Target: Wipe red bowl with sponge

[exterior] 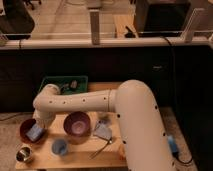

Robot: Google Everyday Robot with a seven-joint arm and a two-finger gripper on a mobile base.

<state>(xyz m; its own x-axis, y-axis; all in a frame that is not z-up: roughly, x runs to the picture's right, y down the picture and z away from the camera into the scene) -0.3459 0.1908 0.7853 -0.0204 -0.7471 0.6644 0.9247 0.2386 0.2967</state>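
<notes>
The gripper (39, 124) hangs over the red bowl (23, 129), above the blue sponge (34, 133) lying inside it. The purple bowl (77, 124) stands clear of the red bowl's right side, and the blue cup (60, 146) and metal cup (25, 154) stand near its front. The white arm (80, 101) bars the way from the green bin (50, 80) behind. The table (82, 159) is bare along its front edge, up to the grey cloth (102, 131) and a utensil (102, 147).
</notes>
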